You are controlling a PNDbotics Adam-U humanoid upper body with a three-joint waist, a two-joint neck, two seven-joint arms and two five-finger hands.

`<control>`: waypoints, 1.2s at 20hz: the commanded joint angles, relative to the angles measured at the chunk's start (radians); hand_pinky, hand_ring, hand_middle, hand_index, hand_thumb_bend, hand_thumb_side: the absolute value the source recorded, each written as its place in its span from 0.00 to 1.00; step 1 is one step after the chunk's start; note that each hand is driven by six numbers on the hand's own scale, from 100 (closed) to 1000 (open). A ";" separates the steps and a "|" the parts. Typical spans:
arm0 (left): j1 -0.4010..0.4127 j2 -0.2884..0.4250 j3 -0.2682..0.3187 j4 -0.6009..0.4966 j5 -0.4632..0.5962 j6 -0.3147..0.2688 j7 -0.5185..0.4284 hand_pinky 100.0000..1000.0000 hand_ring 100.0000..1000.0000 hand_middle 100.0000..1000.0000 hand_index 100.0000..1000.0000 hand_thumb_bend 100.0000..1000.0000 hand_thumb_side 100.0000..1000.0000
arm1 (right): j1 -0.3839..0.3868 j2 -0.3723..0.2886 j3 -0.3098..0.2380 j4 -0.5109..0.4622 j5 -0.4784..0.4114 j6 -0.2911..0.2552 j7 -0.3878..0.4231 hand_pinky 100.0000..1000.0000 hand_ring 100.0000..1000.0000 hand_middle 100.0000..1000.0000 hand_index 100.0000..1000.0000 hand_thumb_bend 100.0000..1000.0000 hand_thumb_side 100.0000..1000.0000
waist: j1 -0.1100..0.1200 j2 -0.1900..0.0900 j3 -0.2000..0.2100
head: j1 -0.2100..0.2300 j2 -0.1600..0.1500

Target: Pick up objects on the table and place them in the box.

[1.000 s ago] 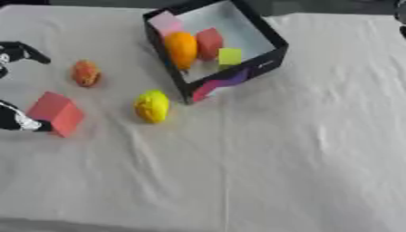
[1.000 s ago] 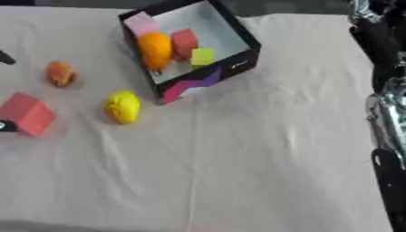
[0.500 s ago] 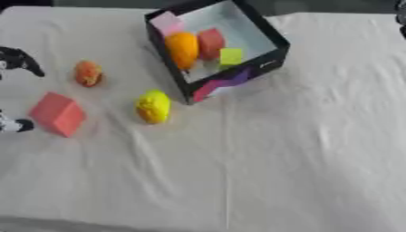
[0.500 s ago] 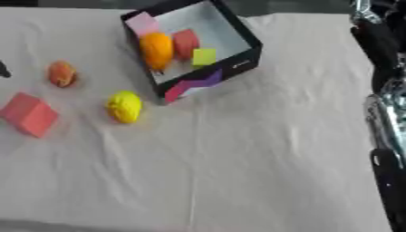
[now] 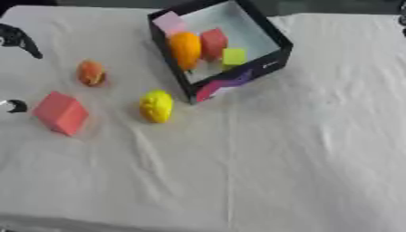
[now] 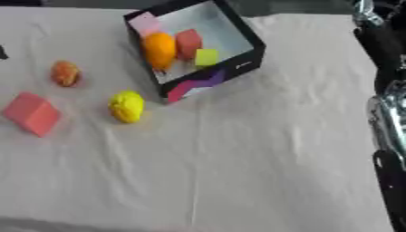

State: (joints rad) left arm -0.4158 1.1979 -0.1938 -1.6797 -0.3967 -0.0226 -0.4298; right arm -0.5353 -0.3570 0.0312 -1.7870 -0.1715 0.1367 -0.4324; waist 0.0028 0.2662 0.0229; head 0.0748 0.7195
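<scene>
White cloth covers the tabletop (image 5: 277,172), and three things still wait on it at the left of the frame. My left hand (image 5: 17,38) only peeks in at the upper left edge, with another dark bit of it lower down by the red block (image 5: 60,113), so I cannot tell if my fingers are open or closed. I hold nothing that I can see. My right arm (image 6: 389,108) hangs down the right edge of the right eye view, and its hand shows only in part. The red block sits at the middle left, turned so a corner points toward me, and the dark bit of my hand is just beside it; I think I am lined up to take it first because it is the closest thing. The small orange thing (image 5: 91,73) lies above it, about round. The yellow thing (image 5: 156,106) lies just beside the box's near corner, also about round. The black box (image 5: 273,56) sits at the top middle, turned at a slant with its open top facing up, so things can drop in. Inside are an orange ball (image 5: 185,49), a red cube (image 5: 213,41), a small green cube (image 5: 234,56) and a pink piece (image 5: 170,22).
</scene>
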 commanded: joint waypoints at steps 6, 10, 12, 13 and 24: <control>0.001 0.076 -0.014 -0.077 0.007 -0.014 -0.167 0.95 0.91 0.79 0.81 0.74 0.00 | -0.007 -0.023 0.001 -0.006 0.002 0.009 -0.003 0.76 0.67 0.63 0.78 0.10 0.23 | 0.014 -0.013 0.005 | -0.009 -0.005; -0.007 0.085 -0.006 -0.116 0.030 -0.013 -0.243 0.95 0.91 0.79 0.81 0.74 0.00 | -0.008 -0.024 0.005 -0.003 0.001 0.012 -0.005 0.76 0.66 0.63 0.78 0.10 0.23 | 0.019 -0.013 0.008 | -0.016 -0.002; -0.015 0.085 -0.006 -0.124 0.036 -0.008 -0.274 0.94 0.91 0.78 0.80 0.74 0.00 | -0.010 -0.023 0.005 -0.004 0.001 0.011 -0.004 0.76 0.66 0.62 0.78 0.10 0.23 | 0.019 -0.013 0.007 | -0.015 0.000; -0.018 0.084 -0.007 -0.125 0.039 -0.006 -0.284 0.94 0.91 0.78 0.80 0.74 0.00 | -0.010 -0.023 0.006 -0.004 0.001 0.011 -0.003 0.76 0.66 0.62 0.78 0.10 0.23 | 0.019 -0.013 0.007 | -0.014 0.001; -0.060 0.036 -0.063 -0.022 -0.066 -0.068 -0.280 0.95 0.90 0.79 0.80 0.72 0.00 | -0.013 -0.018 0.014 -0.004 0.002 0.017 0.006 0.76 0.66 0.62 0.78 0.09 0.23 | 0.015 -0.009 -0.008 | 0.013 0.004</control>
State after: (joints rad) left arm -0.4601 1.2145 -0.2615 -1.7145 -0.4484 -0.0779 -0.7176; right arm -0.5329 -0.3576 0.0454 -1.7810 -0.1715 0.1535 -0.4282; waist 0.0155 0.2719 0.0143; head 0.0828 0.7202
